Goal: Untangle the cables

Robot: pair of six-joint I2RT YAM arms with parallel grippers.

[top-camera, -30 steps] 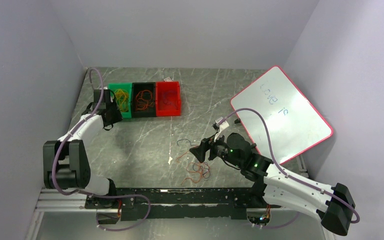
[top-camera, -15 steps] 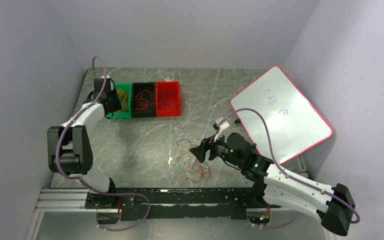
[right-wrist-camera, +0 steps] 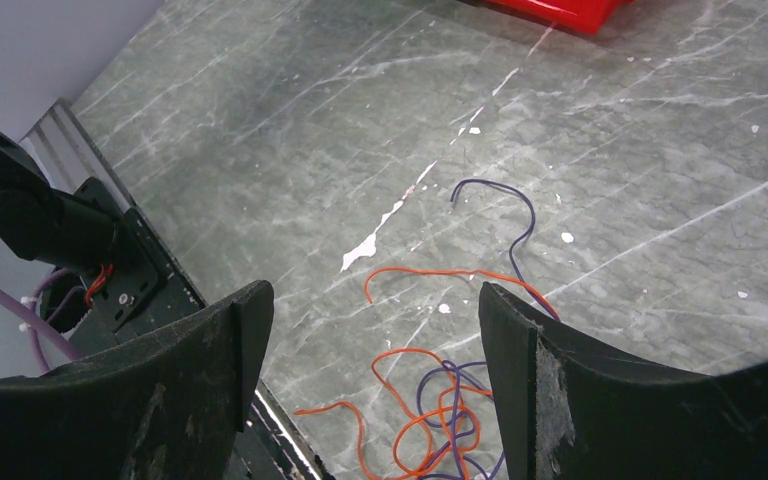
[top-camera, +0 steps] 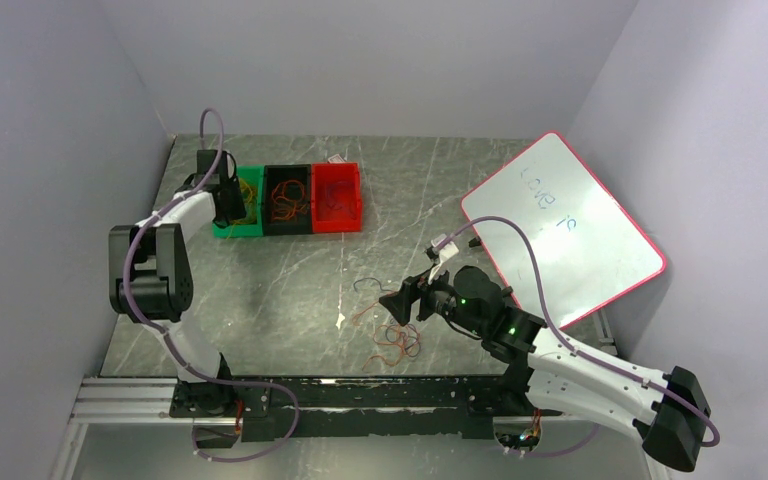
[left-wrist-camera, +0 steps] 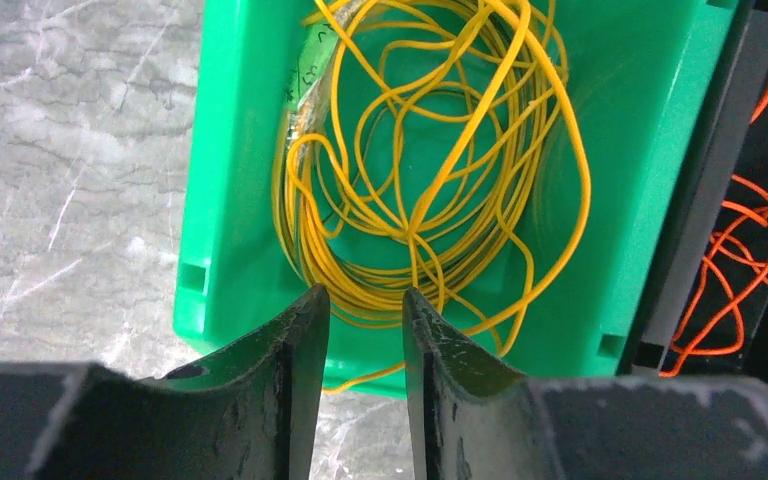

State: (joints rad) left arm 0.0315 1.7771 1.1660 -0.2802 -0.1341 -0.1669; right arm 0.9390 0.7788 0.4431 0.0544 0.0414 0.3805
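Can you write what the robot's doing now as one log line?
left gripper: slightly open, over yellow cables in green bin | right gripper: open, above orange-purple tangle on table

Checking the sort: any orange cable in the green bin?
No, the green bin holds only yellow cables; the orange cables lie in the black bin beside it.

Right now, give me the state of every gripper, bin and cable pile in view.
left gripper, slightly open, empty, at the green bin's edge.
right gripper, wide open, empty, above the table tangle.
green bin, holds coiled yellow cables.
black bin, holds orange cables.
red bin, contents unclear.
table tangle, orange and purple cables knotted together.
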